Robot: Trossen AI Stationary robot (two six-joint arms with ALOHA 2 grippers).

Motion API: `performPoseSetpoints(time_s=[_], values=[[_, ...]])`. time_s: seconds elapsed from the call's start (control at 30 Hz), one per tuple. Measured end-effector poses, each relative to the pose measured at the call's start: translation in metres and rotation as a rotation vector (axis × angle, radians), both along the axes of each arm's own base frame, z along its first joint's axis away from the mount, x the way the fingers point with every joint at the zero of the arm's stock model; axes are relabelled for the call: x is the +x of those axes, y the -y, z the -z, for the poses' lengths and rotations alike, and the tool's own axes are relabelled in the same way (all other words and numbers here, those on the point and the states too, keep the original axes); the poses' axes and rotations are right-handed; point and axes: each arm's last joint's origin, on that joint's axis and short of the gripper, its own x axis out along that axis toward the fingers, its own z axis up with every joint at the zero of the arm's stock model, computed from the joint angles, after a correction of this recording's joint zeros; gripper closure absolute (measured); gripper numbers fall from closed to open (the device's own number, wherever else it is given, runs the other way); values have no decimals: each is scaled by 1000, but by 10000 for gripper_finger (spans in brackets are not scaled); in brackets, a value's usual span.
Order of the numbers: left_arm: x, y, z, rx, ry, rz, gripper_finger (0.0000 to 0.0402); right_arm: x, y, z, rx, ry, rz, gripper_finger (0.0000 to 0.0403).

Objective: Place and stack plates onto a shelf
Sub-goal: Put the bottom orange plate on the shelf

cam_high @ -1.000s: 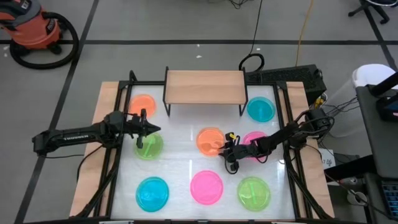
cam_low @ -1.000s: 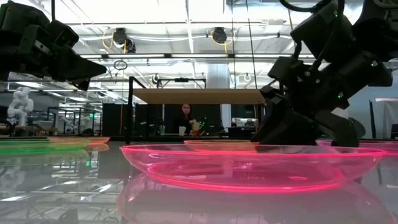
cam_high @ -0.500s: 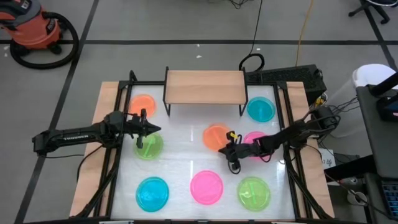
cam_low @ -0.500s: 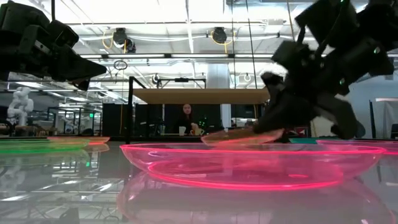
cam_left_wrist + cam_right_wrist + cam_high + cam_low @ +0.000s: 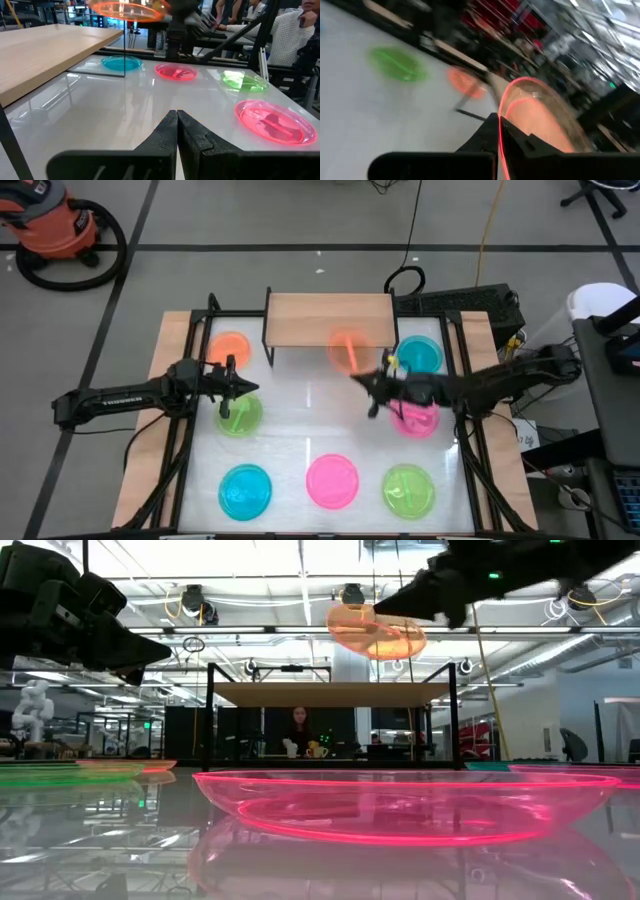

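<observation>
My right gripper (image 5: 366, 383) is shut on an orange plate (image 5: 347, 350) and holds it in the air, just in front of the right half of the light-wood shelf (image 5: 330, 320). In the low view that plate (image 5: 375, 632) is higher than the shelf board (image 5: 330, 693). My left gripper (image 5: 252, 388) is shut with nothing in it, above the table over a green plate (image 5: 238, 416). A second orange plate (image 5: 231, 347) lies flat on the table left of the shelf. My right gripper pinches the orange plate's rim (image 5: 501, 134) between its two fingers. The fingers reach in from the table's right, roughly level. The plate (image 5: 375, 632) is lifted clear of the table and tilted, standing out beyond the fingertips toward the shelf.
Flat on the white tabletop lie a blue plate (image 5: 418, 356), a pink plate (image 5: 413, 415), another blue (image 5: 245, 490), another pink (image 5: 332, 480) and a green one (image 5: 408, 488). The shelf's thin black legs (image 5: 209, 720) stand at the far side. People show beyond the table.
My right gripper has taken the orange plate by its near rim, tipped it up off the table's middle and carried it up and toward the far edge, to the front of the shelf. The plate is now clear of the table, tilted and above shelf height.
</observation>
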Motion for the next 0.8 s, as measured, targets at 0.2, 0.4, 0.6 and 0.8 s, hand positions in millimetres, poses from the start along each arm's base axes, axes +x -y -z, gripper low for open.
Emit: performPoseSetpoints(time_s=[0.2, 0.4, 0.6, 0.8], values=[[0, 0, 0, 0, 0, 0, 394, 4, 58, -16, 107, -125, 132, 403], [0, 0, 0, 0, 0, 0, 394, -4, 87, -14, 192, -134, 180, 403], [0, 0, 0, 0, 0, 0, 394, 0, 94, -6, 232, -150, 144, 403], [0, 0, 0, 0, 0, 0, 394, 8, 100, 14, 244, -228, 166, 402]])
